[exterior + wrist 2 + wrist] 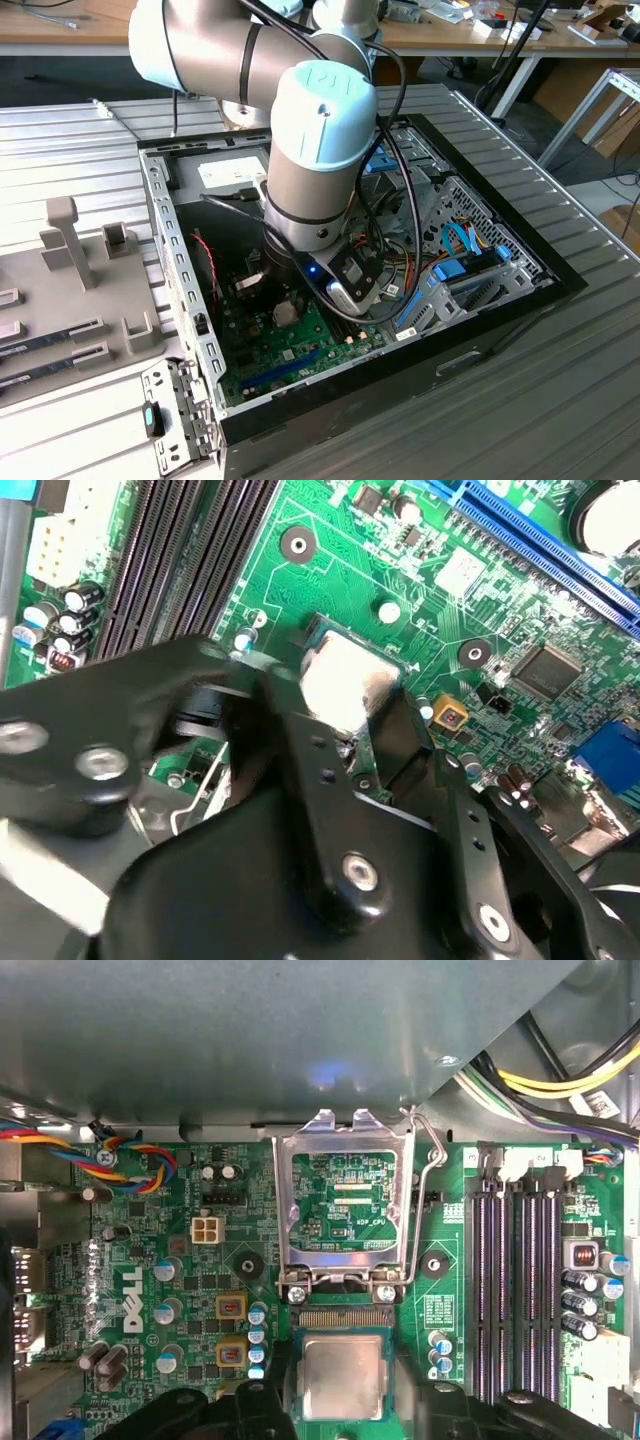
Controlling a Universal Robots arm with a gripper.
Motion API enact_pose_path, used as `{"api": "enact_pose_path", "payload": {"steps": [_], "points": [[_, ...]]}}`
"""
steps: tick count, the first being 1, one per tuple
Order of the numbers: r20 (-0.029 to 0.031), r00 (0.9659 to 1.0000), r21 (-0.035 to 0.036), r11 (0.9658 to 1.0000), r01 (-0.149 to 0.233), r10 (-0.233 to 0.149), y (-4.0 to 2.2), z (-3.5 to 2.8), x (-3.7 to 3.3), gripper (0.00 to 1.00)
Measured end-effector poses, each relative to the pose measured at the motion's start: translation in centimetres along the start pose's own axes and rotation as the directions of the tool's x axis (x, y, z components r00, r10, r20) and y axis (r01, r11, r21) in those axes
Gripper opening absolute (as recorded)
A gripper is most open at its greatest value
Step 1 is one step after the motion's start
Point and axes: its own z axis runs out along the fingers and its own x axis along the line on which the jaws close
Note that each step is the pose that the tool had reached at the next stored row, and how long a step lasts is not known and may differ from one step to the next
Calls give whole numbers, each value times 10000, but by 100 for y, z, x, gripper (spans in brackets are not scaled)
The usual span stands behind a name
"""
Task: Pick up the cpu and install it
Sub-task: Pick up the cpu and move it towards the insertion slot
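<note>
Both fingers (275,1400) of the gripper (342,1400) clamp the cpu (342,1370) by opposite edges over the socket (340,1318), near the open cover (284,1210); keep it level and square, and lower without force.

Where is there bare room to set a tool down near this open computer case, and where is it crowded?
Free: the ribbed table to the exterior view's right of the case. Crowded: inside the case, where the arm, cables and the gripper shut on the cpu leave little room.
</note>
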Motion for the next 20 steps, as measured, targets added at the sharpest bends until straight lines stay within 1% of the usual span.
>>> {"api": "enact_pose_path", "payload": {"steps": [1,3,4,5,6,8,9,12,13,14,15,18,19,20], "points": [[-2,10000,2,10000,0,0,0,-1,0,55],[-3,10000,-1,10000,-1,1,0,-5,1,55],[-2,10000,-46,10000,-3,3,0,-27,1,55],[0,10000,-73,10000,-4,4,-1,-62,0,55],[1,10000,-76,10000,-3,3,-1,-77,-1,55],[2,10000,-77,10000,-3,3,0,-77,-1,55],[2,10000,-72,10000,-3,3,-1,-77,-2,55],[-2,10000,-12,10000,-1,1,-1,-78,-8,53],[-5,10000,-5,10000,1,-1,-1,-78,-12,46],[-5,10000,0,10000,1,-1,-1,-78,-16,46],[-4,10000,24,10000,0,0,-1,-77,-17,46],[-10,10000,249,9997,9,-9,-1,-77,-20,46],[-14,10000,290,9996,14,-14,-1,-77,-23,46],[-17,10000,292,9996,17,-17,1,-78,-27,46]]}}
